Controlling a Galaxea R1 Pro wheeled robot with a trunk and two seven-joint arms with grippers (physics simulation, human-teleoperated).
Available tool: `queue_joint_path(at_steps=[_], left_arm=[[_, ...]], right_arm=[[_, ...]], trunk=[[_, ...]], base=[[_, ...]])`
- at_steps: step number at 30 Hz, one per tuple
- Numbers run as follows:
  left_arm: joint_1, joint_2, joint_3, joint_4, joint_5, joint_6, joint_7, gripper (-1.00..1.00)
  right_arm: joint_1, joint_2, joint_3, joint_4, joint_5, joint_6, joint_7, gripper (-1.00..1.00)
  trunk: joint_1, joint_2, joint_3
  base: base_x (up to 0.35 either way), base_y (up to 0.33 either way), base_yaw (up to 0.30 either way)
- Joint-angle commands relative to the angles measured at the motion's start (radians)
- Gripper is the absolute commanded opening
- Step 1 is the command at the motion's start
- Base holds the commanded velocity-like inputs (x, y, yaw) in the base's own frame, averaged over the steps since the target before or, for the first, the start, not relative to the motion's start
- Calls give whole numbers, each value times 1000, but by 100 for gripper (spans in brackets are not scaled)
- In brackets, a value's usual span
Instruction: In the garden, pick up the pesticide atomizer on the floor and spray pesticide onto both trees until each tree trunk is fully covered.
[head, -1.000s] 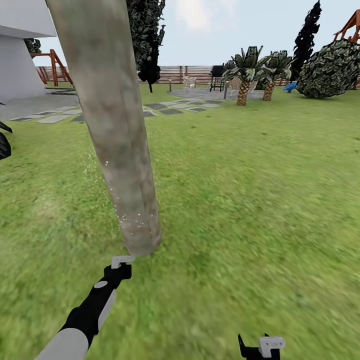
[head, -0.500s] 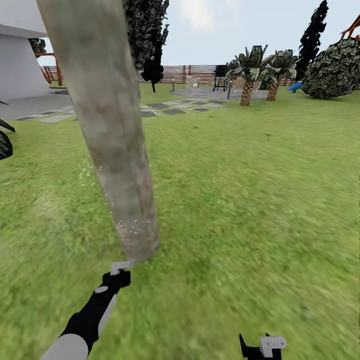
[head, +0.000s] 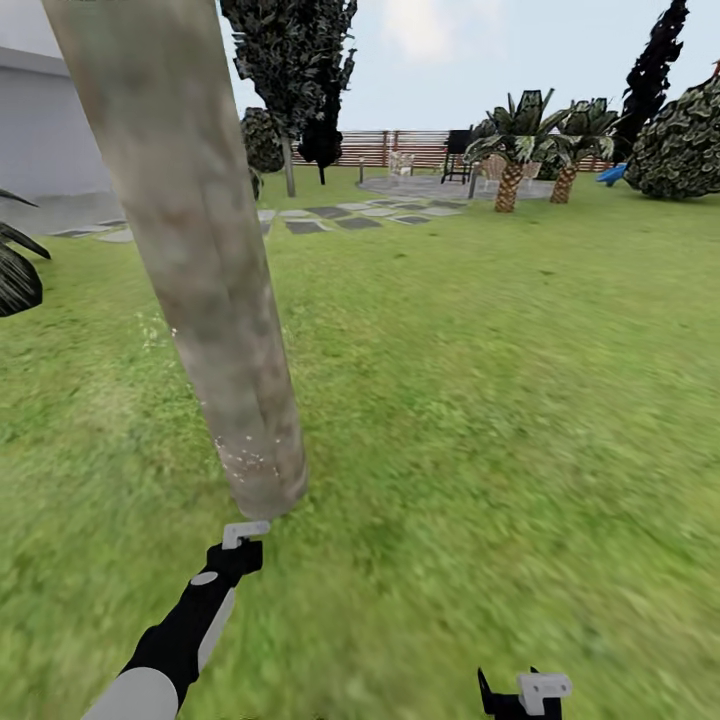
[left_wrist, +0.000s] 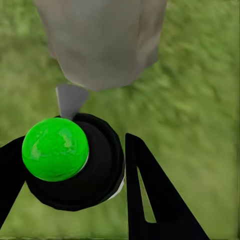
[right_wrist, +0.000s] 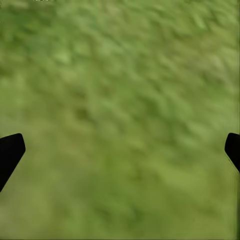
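A thick grey-brown tree trunk (head: 200, 250) leans up from the grass, its base just ahead of my left arm. White spray specks dot its lower part (head: 245, 455). My left gripper (head: 238, 552) is shut on the pesticide atomizer (head: 245, 531), whose pale grey spray head points at the trunk's foot. In the left wrist view the dark bottle with its bright green spot (left_wrist: 55, 149) sits between the black fingers (left_wrist: 150, 200), nozzle (left_wrist: 70, 100) toward the trunk (left_wrist: 100, 40). My right gripper (head: 522, 695) hangs low over the grass, open and holding nothing (right_wrist: 120, 150). The second tree is out of view.
Green lawn (head: 480, 400) stretches right and ahead. Far back lie grey stepping stones (head: 340, 215), a round stone patio with short palms (head: 515, 165), a dark cone tree (head: 290, 80), a big bush (head: 685, 145) and the slat fence (head: 400, 148). A white wall (head: 50, 130) stands far left.
The whole picture has shifted: the camera has swung left, so the far palms and fence slid right and the trunk's base drifted slightly left. My left gripper keeps the atomizer aimed at the trunk's foot.
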Motion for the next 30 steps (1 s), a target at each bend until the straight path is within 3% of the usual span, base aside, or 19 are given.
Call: queue_joint_path(at_steps=[1, 11, 19, 22, 24, 26, 28, 30], left_arm=[[0, 0, 0, 1, 0, -1, 0, -100], [0, 0, -1, -5, -1, -5, 1, -100], [-4, -4, -5, -44, -5, -9, -4, -100], [-10, -30, -32, -168, -8, 28, -6, -100], [-9, -28, -51, -251, -6, 85, -7, -100], [-5, -17, -44, -339, -5, 137, -8, -100], [-2, 23, -41, -455, -1, 211, -15, -100], [-2, 35, -42, -498, 0, 243, -28, -100]], right_arm=[[0, 0, 0, 0, 0, 0, 0, 100], [0, -1, 0, 0, 0, 0, 0, 100], [0, -1, 0, 0, 0, 0, 0, 100], [0, -1, 0, 0, 0, 0, 0, 100], [0, -1, 0, 0, 0, 0, 0, 100], [0, -1, 0, 0, 1, 1, 0, 100], [0, -1, 0, 0, 1, 1, 0, 100], [0, -1, 0, 0, 1, 1, 0, 100]], trunk=[[0, 0, 0], [0, 0, 0], [0, 0, 0], [0, 0, 0], [0, 0, 0], [0, 0, 0], [0, 0, 0], [0, 0, 0]], base=[[0, -273, 274], [0, -232, 276], [0, -27, 184], [0, 0, 7], [0, 0, 0], [0, 0, 0], [0, 0, 0], [0, 0, 0]])
